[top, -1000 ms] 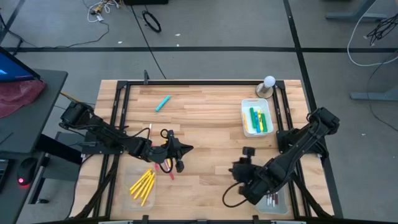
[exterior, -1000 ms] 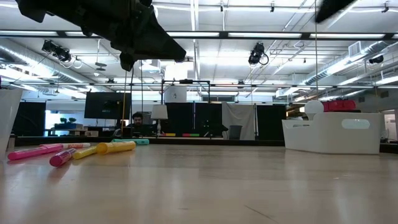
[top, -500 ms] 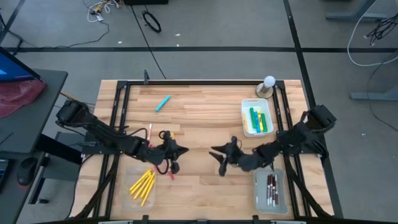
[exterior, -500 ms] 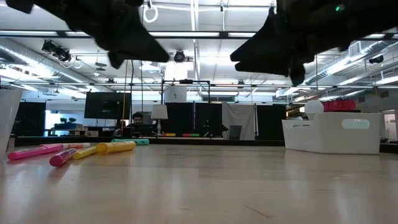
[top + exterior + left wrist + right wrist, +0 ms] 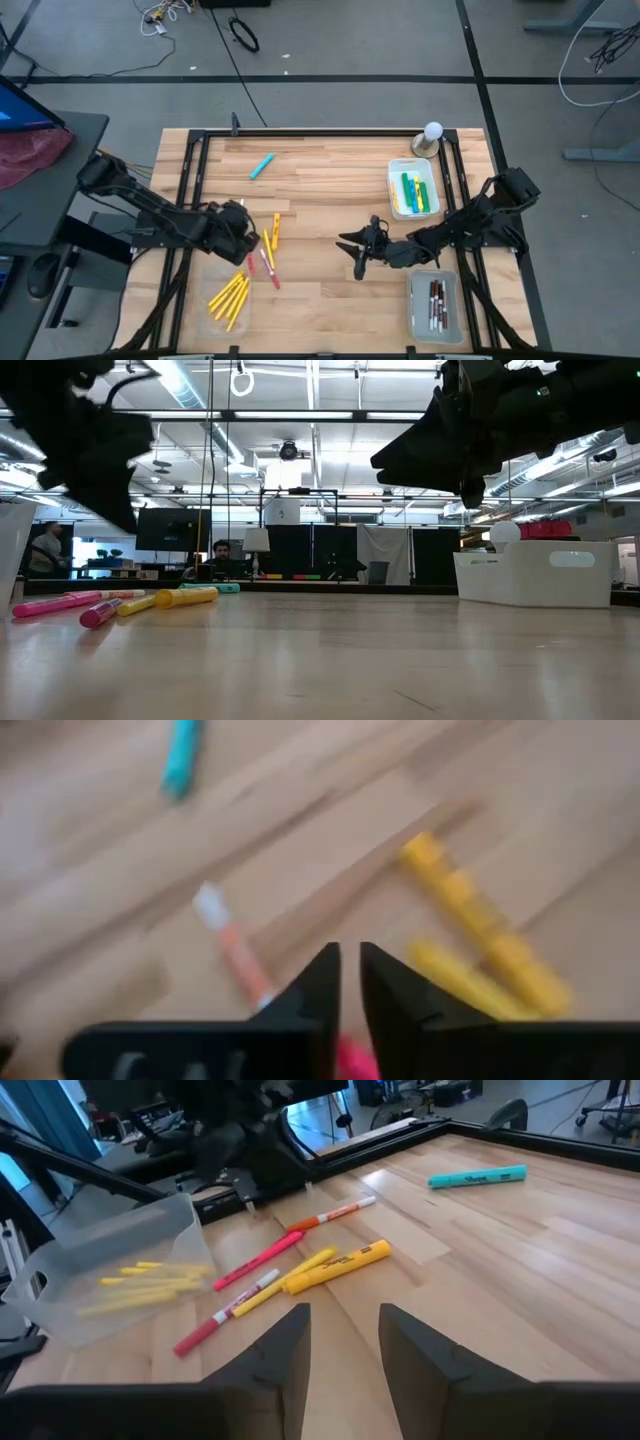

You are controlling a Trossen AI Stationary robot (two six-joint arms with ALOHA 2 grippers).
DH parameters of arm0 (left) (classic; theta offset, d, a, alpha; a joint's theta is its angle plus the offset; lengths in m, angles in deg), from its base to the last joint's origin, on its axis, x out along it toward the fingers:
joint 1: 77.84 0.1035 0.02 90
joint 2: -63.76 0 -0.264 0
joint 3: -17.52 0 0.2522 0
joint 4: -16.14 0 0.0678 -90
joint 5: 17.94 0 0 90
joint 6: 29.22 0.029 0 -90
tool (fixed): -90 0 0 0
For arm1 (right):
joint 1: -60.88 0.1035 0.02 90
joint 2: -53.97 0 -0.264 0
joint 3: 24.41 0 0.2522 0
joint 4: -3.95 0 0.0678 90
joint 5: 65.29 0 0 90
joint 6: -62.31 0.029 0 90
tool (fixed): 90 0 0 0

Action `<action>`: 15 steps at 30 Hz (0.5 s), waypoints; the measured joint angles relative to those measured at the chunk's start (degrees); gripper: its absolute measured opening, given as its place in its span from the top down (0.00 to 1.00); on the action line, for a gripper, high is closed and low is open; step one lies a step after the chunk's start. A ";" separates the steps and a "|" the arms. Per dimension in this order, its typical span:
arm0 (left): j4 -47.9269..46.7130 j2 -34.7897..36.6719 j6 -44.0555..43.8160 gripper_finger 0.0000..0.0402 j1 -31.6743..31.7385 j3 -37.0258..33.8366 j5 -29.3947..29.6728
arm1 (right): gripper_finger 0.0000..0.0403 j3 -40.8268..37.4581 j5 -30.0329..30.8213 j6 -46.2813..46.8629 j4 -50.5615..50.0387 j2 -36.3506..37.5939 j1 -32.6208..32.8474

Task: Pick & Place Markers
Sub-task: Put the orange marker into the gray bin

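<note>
Several markers lie loose on the wood at centre left: two yellow ones (image 5: 269,240), an orange-and-white one (image 5: 335,1213), a pink one (image 5: 255,1260) and a red-capped white one (image 5: 225,1320). A light blue marker (image 5: 262,166) lies alone nearer the far edge. My left gripper (image 5: 247,232) hangs just left of the loose group, tipped downward; its fingers (image 5: 350,982) show only a narrow gap with nothing in it. My right gripper (image 5: 358,252) hovers open at table centre, pointing almost level toward the group (image 5: 340,1267), and holds nothing.
A clear tray (image 5: 226,298) with yellow markers stands at near left. Another tray (image 5: 413,192) with green and yellow ones is at far right. A third (image 5: 436,306) with dark and red ones is at near right. A white bulb on a stand (image 5: 430,138) sits by the far edge.
My left gripper has drawn back from over the loose markers toward the table's left edge and tipped downward. My right gripper has swung from above the near-right tray to the table's centre, come lower and turned nearly level, then held still. The markers lie as before.
</note>
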 joint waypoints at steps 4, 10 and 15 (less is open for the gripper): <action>1.50 -0.18 -5.72 0.71 0.42 -4.79 -3.88 | 0.70 0.00 0.09 -0.04 -0.29 0.00 0.00; 9.56 -0.20 -15.59 0.47 0.42 -12.10 -3.58 | 0.70 0.00 0.11 -0.15 -0.81 0.00 0.00; 14.16 -0.20 -20.26 0.42 1.44 -17.13 0.49 | 0.70 0.00 0.13 -0.80 -0.99 0.00 0.00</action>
